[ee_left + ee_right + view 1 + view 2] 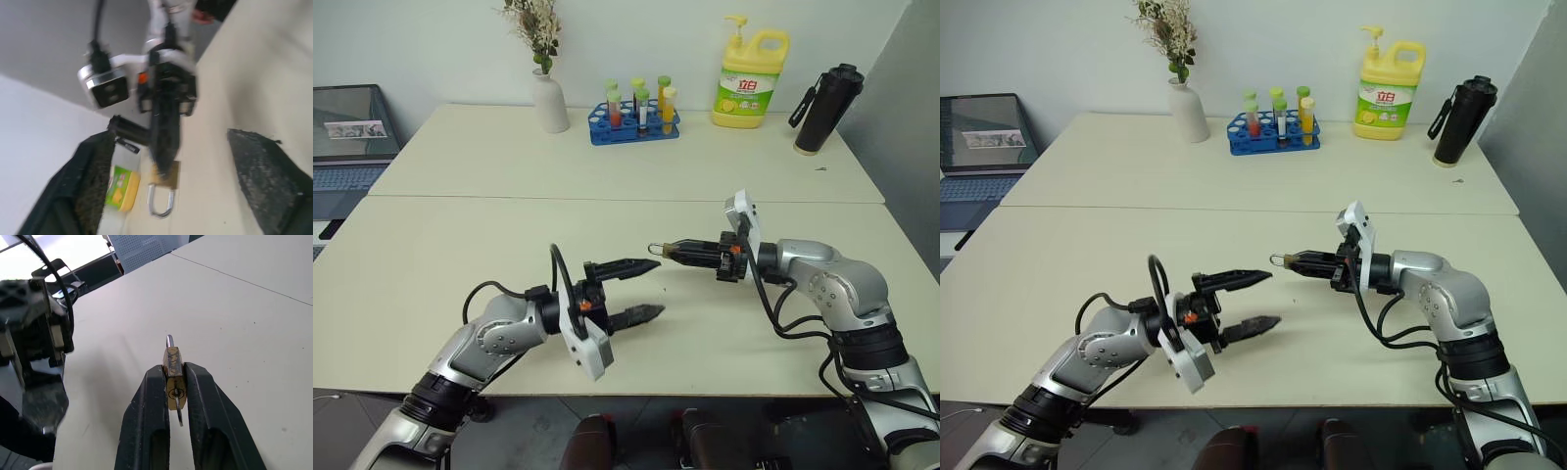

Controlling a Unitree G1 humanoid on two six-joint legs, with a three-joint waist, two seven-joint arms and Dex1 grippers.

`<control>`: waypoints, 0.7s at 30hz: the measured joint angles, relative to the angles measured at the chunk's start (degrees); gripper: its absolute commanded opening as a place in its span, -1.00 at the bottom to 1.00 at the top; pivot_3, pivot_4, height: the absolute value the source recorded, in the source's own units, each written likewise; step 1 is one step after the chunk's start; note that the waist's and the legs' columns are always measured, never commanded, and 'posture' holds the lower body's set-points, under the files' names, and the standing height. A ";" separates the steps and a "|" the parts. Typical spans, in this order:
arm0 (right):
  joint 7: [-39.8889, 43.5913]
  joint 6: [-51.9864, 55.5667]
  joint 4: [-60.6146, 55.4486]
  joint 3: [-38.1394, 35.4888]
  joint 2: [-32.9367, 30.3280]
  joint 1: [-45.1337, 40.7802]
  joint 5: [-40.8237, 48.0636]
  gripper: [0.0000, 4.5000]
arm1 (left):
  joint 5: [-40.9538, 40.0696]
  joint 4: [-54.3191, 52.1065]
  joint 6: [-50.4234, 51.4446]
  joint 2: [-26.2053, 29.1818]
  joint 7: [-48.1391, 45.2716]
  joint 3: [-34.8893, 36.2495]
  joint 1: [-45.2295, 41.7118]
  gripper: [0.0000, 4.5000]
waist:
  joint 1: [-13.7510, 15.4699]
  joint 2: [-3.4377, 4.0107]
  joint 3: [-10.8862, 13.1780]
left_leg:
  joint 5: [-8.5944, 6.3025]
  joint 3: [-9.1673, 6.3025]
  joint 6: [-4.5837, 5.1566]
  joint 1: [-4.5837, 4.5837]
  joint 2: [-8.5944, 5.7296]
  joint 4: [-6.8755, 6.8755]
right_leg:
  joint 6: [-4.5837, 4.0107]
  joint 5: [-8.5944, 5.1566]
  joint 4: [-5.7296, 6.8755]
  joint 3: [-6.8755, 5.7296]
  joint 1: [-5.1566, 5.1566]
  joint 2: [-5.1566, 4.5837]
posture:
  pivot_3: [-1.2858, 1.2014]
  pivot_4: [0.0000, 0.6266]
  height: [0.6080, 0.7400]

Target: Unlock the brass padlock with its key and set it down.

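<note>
The brass padlock [173, 377] is pinched between the two black fingers of the right gripper [677, 252], held in the air above the pale table [489, 245], its silvery shackle poking out past the fingertips toward nine o'clock in the head views. The right forearm lies about level, reaching in from three o'clock. Opposite it, the left gripper [646, 289] reaches in from eight o'clock with its fingers spread apart and nothing between them, the tips just short of the shackle. The right wrist view adds the keyhole face with a key [179, 415] hanging from it. The left wrist view looks at the lock's side and its whole shackle loop.
</note>
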 measured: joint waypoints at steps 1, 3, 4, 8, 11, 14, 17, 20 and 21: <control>0.64 -1.02 -0.03 0.13 -0.04 0.00 -0.47 -0.94 | -3.10 -0.23 4.43 -0.86 -0.30 1.12 -1.04 0.15 | 0.02 0.00 0.00 | 0.00 -0.02 0.00 -0.01 0.00 0.02 | 0.01 -0.01 0.00 -0.03 0.01 0.04 | 0.03 -0.52 1.00; 1.61 -2.40 -0.12 0.53 -0.05 0.09 -1.18 -0.94 | -8.40 -0.42 11.43 -1.12 -1.86 2.96 -3.43 -0.18 | -0.04 0.00 0.00 | 0.00 -0.02 0.00 0.00 0.00 0.02 | 0.02 -0.01 0.00 -0.01 0.01 0.23 | 0.03 -0.52 1.00; 1.87 -2.77 -0.19 0.67 -0.06 0.15 -1.49 -0.94 | -10.55 -0.40 13.84 -1.13 -3.00 3.48 -4.29 -0.31 | -0.04 0.00 0.00 | 0.00 -0.02 0.00 0.00 -0.01 0.01 | 0.02 -0.01 0.00 0.00 0.01 0.24 | 0.03 -0.52 1.00; 3.01 -4.35 -1.31 1.41 -0.07 0.19 -1.76 -0.94 | -18.39 1.91 24.51 -1.82 -9.62 4.05 -7.11 -0.89 | -0.06 0.00 0.00 | 0.00 -0.01 0.00 0.00 -0.01 0.00 | 0.01 -0.01 -0.02 0.00 0.01 0.26 | 0.03 -0.52 1.00; 3.02 -4.52 -1.53 1.53 -0.07 0.18 -1.78 -0.94 | -22.09 5.16 30.92 -2.92 -15.47 3.76 -8.03 -1.00 | -0.06 0.00 0.00 | 0.00 -0.02 0.00 0.00 -0.02 0.00 | 0.00 -0.01 -0.02 -0.01 0.00 0.26 | 0.03 -0.52 1.00; 3.02 -4.52 -2.20 1.55 -0.07 0.17 -1.71 -0.94 | -23.88 7.63 35.23 -4.09 -20.25 3.67 -8.46 -1.00 | -0.06 0.00 0.00 | 0.00 -0.02 0.00 0.00 -0.02 0.01 | 0.00 -0.01 -0.02 0.00 0.00 0.27 | 0.03 -0.52 1.00; 2.89 -4.20 -2.56 1.52 -0.07 0.18 -1.58 -0.94 | -24.23 9.43 37.91 -5.56 -23.74 3.67 -9.04 -1.00 | -0.05 0.00 0.00 | 0.00 -0.02 0.00 -0.01 -0.02 0.01 | 0.00 -0.01 -0.02 0.00 0.00 0.27 | 0.03 -0.52 1.00; 2.84 -3.63 -3.50 1.47 -0.07 0.20 -1.48 -0.94 | -24.32 9.57 39.74 -7.06 -25.69 3.77 -9.29 -1.00 | -0.04 0.00 0.00 | 0.00 -0.02 0.00 -0.01 -0.02 0.01 | 0.00 -0.01 -0.03 0.02 0.00 0.27 | 0.03 -0.52 1.00; 2.84 -3.53 -3.59 1.47 -0.05 0.21 -1.46 -0.94 | -24.37 9.56 40.22 -7.46 -26.17 3.77 -9.31 -1.00 | -0.04 0.00 0.00 | 0.00 -0.02 0.00 -0.01 -0.02 0.01 | 0.00 -0.01 -0.03 0.03 0.00 0.27 | 0.03 -0.52 1.00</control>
